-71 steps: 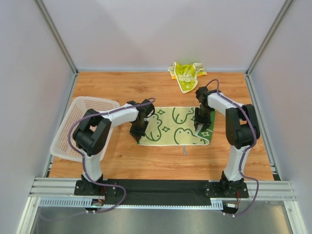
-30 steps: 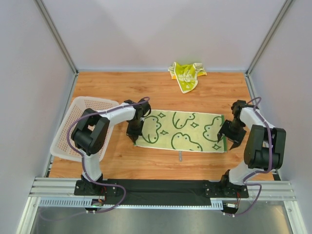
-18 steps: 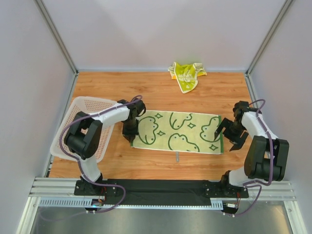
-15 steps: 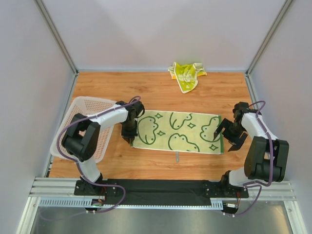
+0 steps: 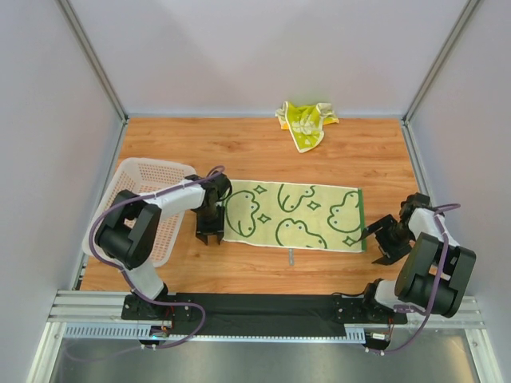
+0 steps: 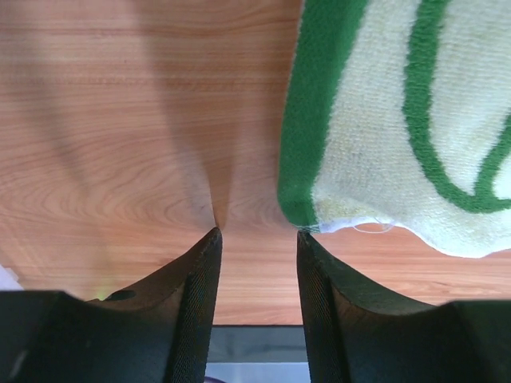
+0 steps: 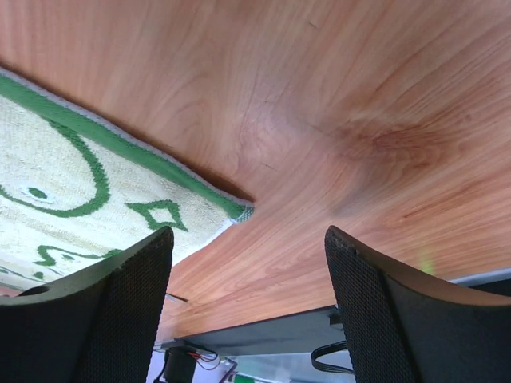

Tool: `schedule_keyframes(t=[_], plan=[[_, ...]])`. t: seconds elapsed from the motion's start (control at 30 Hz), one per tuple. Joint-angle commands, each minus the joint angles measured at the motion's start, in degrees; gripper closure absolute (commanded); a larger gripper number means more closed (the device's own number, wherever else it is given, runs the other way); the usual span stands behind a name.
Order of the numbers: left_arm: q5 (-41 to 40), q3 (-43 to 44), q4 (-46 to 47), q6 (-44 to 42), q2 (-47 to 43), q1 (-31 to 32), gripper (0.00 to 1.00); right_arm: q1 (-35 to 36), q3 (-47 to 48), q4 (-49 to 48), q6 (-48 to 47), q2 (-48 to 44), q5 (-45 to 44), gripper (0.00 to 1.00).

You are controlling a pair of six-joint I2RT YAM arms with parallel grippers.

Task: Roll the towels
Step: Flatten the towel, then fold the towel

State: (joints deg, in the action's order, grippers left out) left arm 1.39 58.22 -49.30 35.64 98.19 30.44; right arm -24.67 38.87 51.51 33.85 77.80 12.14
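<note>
frog-print towel (image 5: 291, 217) lies flat at centre of table (image 5: 263, 152); second towel (image 5: 305, 122) crumpled at far edge; left fingers (image 6: 196, 279) partly open, right fingers (image 7: 112, 295) wide, both empty beside the flat towel's short ends; spreading looks done; next: grip one end, roll.

A pale yellow towel (image 5: 291, 217) with green frog outlines and a dark green edge is being shown spread flat and unrolled at the centre of the top view. A second towel (image 5: 304, 122), yellow and lime-green, is being shown crumpled at the upper middle.
</note>
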Motion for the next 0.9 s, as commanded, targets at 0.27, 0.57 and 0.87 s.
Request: schedule_keyframes(t=[0.27,0.57,0.87], plan=[[-0.7,0.8,0.0,-0.4,-5.7,0.5,0.50,-0.6,2.2,-3.7,0.3,1.0,0.4,0.24],[-1.3,2.3,1.0,-1.5,-2.1,2.1,0.48,-0.5,3.4,-4.7,-0.4,3.3,-0.4,0.25],[-1.3,1.6,6.1,-2.2,5.0,1.9,0.60,-0.3,4.4,-5.7,-1.9,6.9,-1.2,0.34]])
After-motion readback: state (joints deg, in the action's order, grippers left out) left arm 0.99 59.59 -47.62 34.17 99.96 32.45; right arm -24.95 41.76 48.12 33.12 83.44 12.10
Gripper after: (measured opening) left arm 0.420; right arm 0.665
